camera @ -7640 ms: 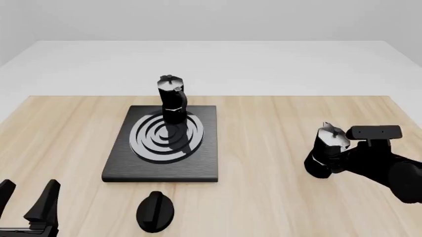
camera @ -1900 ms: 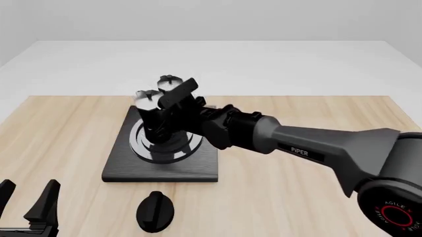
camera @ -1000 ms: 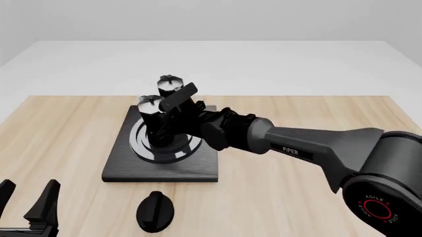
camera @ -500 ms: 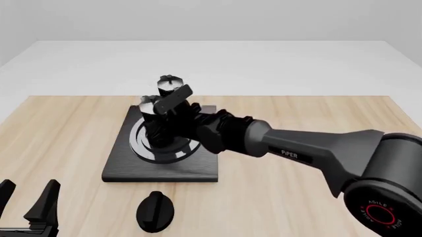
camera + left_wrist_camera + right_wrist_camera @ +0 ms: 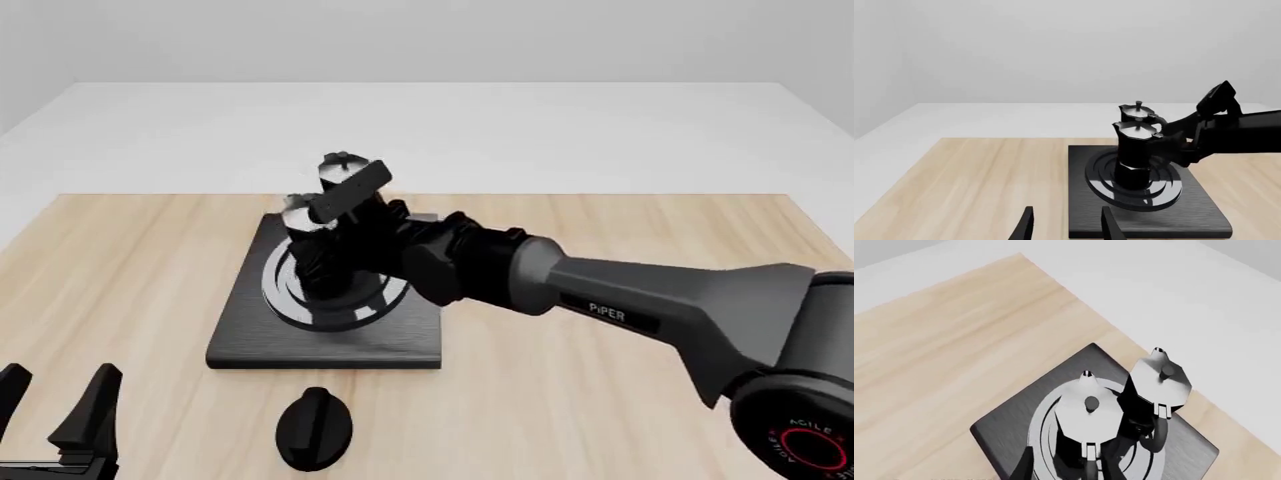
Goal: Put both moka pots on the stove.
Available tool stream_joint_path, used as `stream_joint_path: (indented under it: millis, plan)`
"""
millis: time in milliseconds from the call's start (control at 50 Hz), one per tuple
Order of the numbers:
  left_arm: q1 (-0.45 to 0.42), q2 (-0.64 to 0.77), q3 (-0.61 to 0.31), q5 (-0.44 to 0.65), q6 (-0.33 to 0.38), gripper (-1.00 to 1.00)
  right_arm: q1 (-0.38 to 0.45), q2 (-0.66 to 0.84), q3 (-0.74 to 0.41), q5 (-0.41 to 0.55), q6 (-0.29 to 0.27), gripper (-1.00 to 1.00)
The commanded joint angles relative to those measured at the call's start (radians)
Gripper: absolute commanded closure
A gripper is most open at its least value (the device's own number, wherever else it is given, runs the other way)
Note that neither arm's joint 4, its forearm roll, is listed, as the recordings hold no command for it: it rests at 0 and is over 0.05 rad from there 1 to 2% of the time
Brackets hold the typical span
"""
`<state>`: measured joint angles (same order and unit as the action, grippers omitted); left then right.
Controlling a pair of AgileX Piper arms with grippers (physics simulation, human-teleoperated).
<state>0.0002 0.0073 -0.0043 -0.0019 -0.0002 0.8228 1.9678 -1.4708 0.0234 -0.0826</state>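
Note:
Both moka pots stand upright on the stove point(image 5: 334, 345), side by side on its silver rings. The far pot point(image 5: 340, 167) is free. My right gripper point(image 5: 344, 262) is open, with its fingers on either side of the near pot point(image 5: 310, 268); I cannot tell whether they touch it. The right wrist view looks down on the near pot point(image 5: 1087, 412) and the far pot point(image 5: 1159, 380). The left wrist view shows the near pot point(image 5: 1135, 152) in front of the far pot point(image 5: 1137, 111). My left gripper point(image 5: 54, 420) is open and empty at the front left.
A small black oval knob point(image 5: 314, 428) lies on the wooden table point(image 5: 641, 400) just in front of the stove. My right arm point(image 5: 601, 295) stretches from the right across the table to the stove.
My right arm brought the near pot from the right side of the table to the stove and lowered it onto the rings beside the far pot. The left arm has not moved.

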Motion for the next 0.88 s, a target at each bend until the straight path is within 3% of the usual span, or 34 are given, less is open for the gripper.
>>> stream_joint_path:
  millis: [20,420,560,880]
  plan:
    - [0.0,0.0,0.0,0.0,0.0,-1.0,-0.011,-0.075,-0.008,0.051,-0.056,-1.0]
    - [0.0,0.0,0.0,0.0,0.0,-1.0,0.015,-0.286,0.034,0.142,-0.146,-1.0]
    - [0.0,0.0,0.0,0.0,0.0,-1.0,0.027,-0.365,0.077,0.144,-0.132,-1.0]
    - [0.0,0.0,0.0,0.0,0.0,-1.0,0.044,-0.664,0.315,0.091,-0.059,-1.0]
